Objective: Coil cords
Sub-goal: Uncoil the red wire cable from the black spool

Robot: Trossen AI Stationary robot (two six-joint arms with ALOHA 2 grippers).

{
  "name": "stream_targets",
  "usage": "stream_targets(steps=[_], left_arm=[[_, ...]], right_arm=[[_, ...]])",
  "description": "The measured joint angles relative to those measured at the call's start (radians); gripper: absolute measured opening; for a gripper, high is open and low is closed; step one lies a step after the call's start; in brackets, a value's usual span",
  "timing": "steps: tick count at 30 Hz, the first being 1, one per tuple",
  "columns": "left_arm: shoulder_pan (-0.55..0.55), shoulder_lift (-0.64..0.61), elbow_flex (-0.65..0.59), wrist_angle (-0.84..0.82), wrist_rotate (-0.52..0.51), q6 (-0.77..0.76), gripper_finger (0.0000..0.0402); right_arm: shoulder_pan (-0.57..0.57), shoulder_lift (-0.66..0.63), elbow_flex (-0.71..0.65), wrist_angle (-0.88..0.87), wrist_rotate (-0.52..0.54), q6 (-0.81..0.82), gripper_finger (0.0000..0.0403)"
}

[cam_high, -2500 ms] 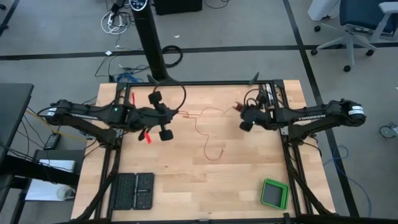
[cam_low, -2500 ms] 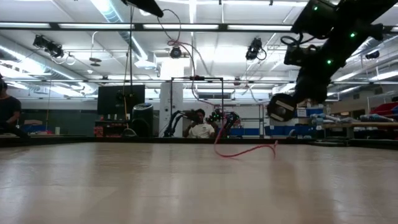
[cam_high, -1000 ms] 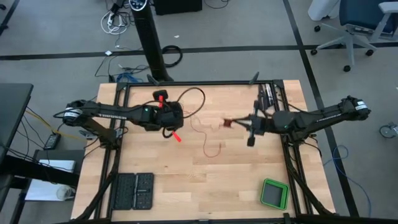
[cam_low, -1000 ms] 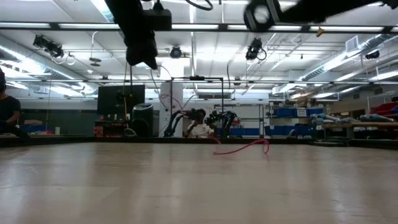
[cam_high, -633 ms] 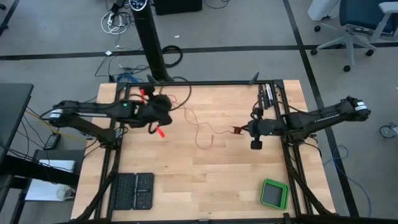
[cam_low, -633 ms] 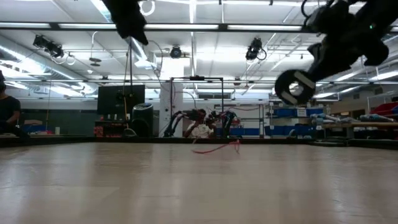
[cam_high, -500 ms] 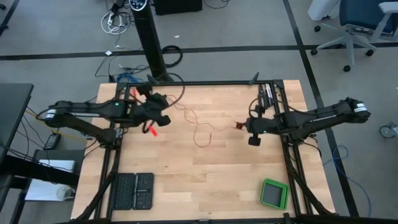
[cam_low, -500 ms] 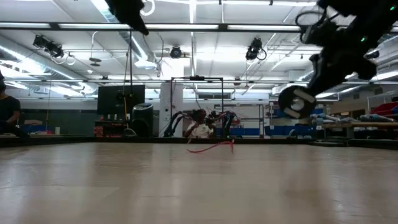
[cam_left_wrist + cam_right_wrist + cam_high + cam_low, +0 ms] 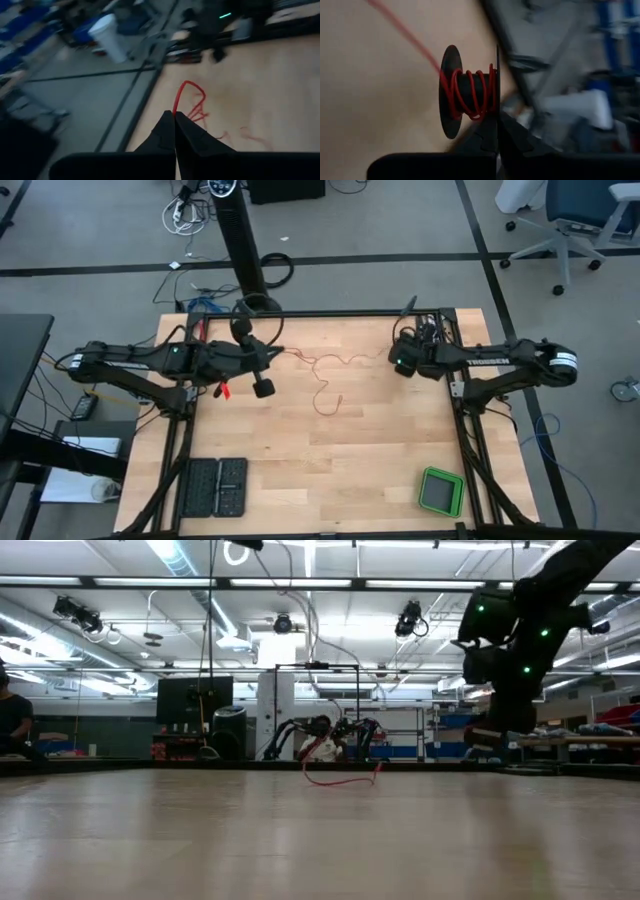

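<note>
My right hand (image 9: 496, 131) is clamped on a black spool (image 9: 465, 92) wound with the red cord (image 9: 322, 375), and has pulled back toward the desk's (image 9: 340, 470) far right edge since half a second ago. My left hand (image 9: 174, 120) pinches the cord partway along. Between them the cord now lies stretched flatter across the far middle of the desk.

Left wrist view is smeared, so the red cord (image 9: 186, 95) fades to faint squiggles further out on the table (image 9: 270, 95). Right wrist view: the spool (image 9: 465, 92) is partly hidden behind the fingers (image 9: 507, 137). Cord's dark end piece is too small to pick out from overhead.
</note>
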Motion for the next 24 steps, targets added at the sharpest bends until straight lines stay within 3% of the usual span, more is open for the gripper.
stream_targets(steps=[5,10,14,18,21,24], left_arm=[[-0.019,0.006,0.000,0.017,0.160,-0.003,0.0000],[-0.026,0.037,0.000,-0.047,0.207,-0.008,0.0000],[-0.026,0.083,-0.013,-0.080,0.211,-0.033,0.0000],[-0.025,0.124,-0.066,-0.058,0.237,-0.034,0.0000],[-0.016,0.149,-0.125,-0.001,0.237,-0.034,0.0000],[0.001,0.167,-0.189,0.081,0.205,-0.037,0.0000]], right_arm=[[-0.088,0.003,0.000,0.267,0.155,-0.187,0.0000],[-0.132,-0.035,0.000,0.738,0.147,-0.436,0.0000],[-0.128,-0.073,0.000,1.151,0.047,-0.583,0.0000],[-0.097,-0.110,0.000,1.451,-0.108,-0.688,0.0000],[-0.059,-0.148,0.000,1.559,-0.272,-0.692,0.0000],[-0.007,-0.196,0.000,1.561,-0.440,-0.620,0.0000]])
